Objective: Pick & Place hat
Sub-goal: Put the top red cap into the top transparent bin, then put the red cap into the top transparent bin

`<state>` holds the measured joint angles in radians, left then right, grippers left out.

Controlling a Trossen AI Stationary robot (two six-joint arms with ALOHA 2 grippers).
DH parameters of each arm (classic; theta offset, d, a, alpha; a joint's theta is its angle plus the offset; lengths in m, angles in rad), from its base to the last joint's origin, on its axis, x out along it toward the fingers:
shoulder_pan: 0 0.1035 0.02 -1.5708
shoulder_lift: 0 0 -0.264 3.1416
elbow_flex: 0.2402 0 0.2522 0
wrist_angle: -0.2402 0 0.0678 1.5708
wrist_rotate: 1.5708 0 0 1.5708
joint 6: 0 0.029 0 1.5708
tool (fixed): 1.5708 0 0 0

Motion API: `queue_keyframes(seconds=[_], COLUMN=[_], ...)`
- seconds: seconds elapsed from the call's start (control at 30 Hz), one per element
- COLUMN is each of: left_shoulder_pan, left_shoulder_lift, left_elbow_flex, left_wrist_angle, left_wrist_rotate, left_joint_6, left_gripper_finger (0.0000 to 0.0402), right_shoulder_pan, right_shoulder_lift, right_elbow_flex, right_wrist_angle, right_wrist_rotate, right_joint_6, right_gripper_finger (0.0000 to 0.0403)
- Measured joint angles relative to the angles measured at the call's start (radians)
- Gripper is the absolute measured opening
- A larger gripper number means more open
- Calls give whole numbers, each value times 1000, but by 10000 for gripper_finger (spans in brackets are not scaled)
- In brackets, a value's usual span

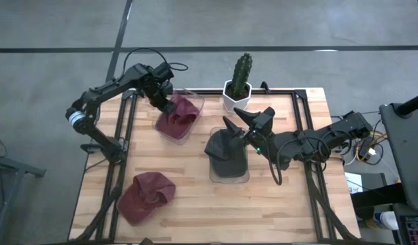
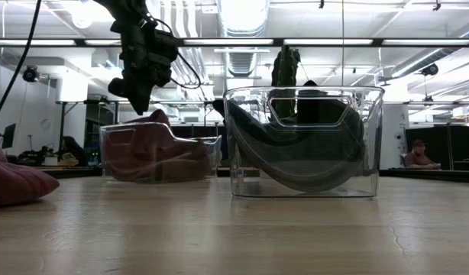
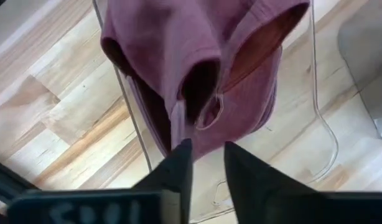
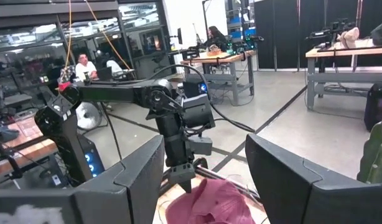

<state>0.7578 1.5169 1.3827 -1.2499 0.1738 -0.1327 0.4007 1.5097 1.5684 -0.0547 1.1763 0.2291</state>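
Already, one maroon hat (image 1: 180, 113) lies in the clear bin (image 1: 193, 129) at ten o'clock on the table, the left gripper (image 1: 167, 103) just above it, jaws slightly parted and empty. Judging by this, the second maroon hat (image 1: 148, 196) at seven o'clock remains to be placed; the right gripper (image 1: 236, 125), spread wide and empty, hovers over the dark hat (image 1: 227, 148) in the centre bin (image 1: 231, 178).

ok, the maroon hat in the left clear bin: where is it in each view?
High: maroon hat in the bin at upper left, under the left gripper.
Low: left of centre, inside the farther bin.
Left wrist: fills the upper middle, just past the fingers.
Right wrist: bottom centre, between the right gripper's fingers.
Shared landmark: the left gripper above it.
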Motion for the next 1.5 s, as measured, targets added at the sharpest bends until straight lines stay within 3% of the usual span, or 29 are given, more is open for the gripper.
queue_keyframes(seconds=[0.2,0.37,0.57,0.83,1.03,1.3,1.5], left_shoulder_pan=[0,-35,-131,-389,-645,-974,-1074], left_shoulder_lift=[-3,-45,-157,-281,-316,-323,-323], left_elbow_flex=[54,91,77,53,-25,-229,-428], left_wrist_angle=[-137,-324,-322,-321,-321,-303,-162], left_wrist_rotate=[49,188,308,329,332,329,343], left_joint_6=[-74,-67,-200,-379,-697,-921,-1014], left_gripper_finger=[144,150,151,151,151,151,151], right_shoulder_pan=[0,0,0,0,0,0,0], right_shoulder_lift=[0,0,0,0,0,0,0], right_elbow_flex=[-9,-38,-74,-99,-99,-99,-99], right_wrist_angle=[0,-2,-2,-1,0,0,0], right_wrist_rotate=[0,0,-3,-4,-6,-7,-28], right_joint_6=[0,0,7,-1,-52,-76,-81], right_gripper_finger=[221,221,221,221,221,221,221])
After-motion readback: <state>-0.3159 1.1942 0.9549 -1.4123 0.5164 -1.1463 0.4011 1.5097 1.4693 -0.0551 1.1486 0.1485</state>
